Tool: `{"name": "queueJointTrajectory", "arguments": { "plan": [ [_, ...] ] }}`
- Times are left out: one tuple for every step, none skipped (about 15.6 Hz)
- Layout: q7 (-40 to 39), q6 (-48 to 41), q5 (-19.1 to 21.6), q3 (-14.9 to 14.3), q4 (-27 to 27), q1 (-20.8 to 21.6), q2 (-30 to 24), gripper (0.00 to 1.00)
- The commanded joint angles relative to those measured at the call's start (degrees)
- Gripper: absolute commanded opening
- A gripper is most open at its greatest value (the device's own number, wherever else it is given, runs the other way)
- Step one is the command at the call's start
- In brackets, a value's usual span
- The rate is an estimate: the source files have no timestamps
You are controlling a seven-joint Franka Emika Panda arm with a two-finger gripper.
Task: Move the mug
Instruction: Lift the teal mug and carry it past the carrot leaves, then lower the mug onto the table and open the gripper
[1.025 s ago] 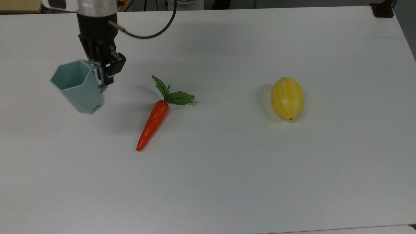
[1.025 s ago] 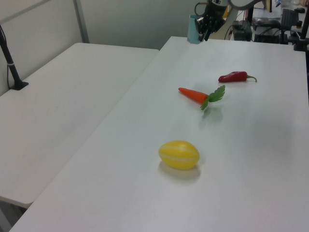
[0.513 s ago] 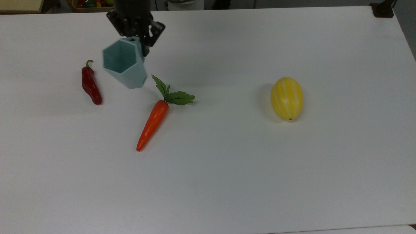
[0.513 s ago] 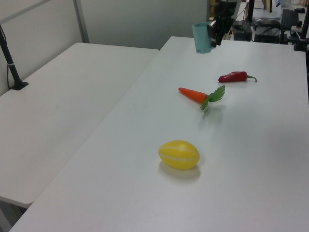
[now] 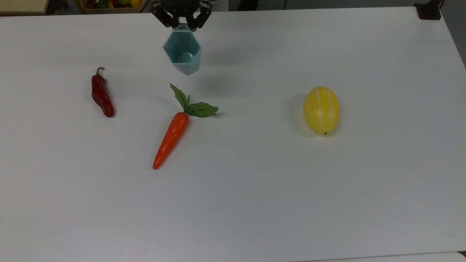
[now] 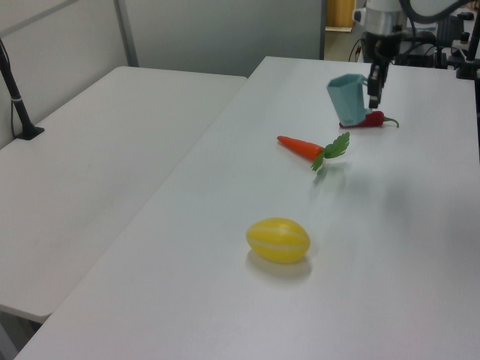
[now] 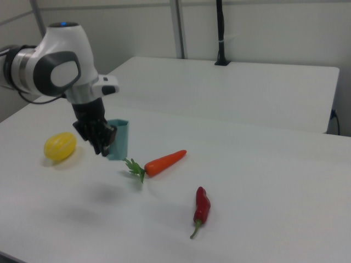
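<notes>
The pale teal faceted mug (image 5: 183, 51) hangs in the air above the table, held by its handle. My gripper (image 5: 182, 24) is shut on that handle at the top view's upper edge. In the left view the mug (image 6: 346, 100) floats in front of the red pepper, with the gripper (image 6: 372, 91) on its right side. In the right view the mug (image 7: 119, 139) sits just right of the gripper (image 7: 104, 143), above the carrot's leaves.
An orange carrot (image 5: 172, 138) with green leaves lies below the mug in the top view. A red chili pepper (image 5: 101, 94) lies to the top view's left. A yellow striped melon (image 5: 322, 109) rests at the top view's right.
The gripper has carried the mug toward the top view's right, from the far left, past the red pepper, to above the carrot's leaves. The pepper, once covered by the arm, now shows.
</notes>
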Motion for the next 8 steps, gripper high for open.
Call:
{"name": "queueJointTrajectory", "arguments": {
  "plan": [
    [-6.35, 3.19, 1.06, -0.38, -9.43, 1.2, -4.5, 0.18],
    [-6.71, 4.07, 1.06, -0.38, -11.1, 1.2, -4.85, 0.17],
    [-6.89, 5.04, 1.06, -0.38, -12.86, 1.2, -4.94, 0.17],
    [-6.89, 6.79, 1.06, -0.38, -14.61, 1.2, -4.86, 0.18],
    [-6.89, 8.89, 1.06, -0.38, -16.46, 1.2, -4.86, 0.18],
    [-6.89, 11.26, 1.06, -0.38, -18.22, 1.29, -4.86, 0.18],
    [-6.8, 13.55, 1.06, -0.38, -19.63, 1.29, -4.86, 0.18],
    [-6.72, 15.57, 1.06, -0.38, -21.03, 1.55, -4.77, 0.18]
  ]
}}
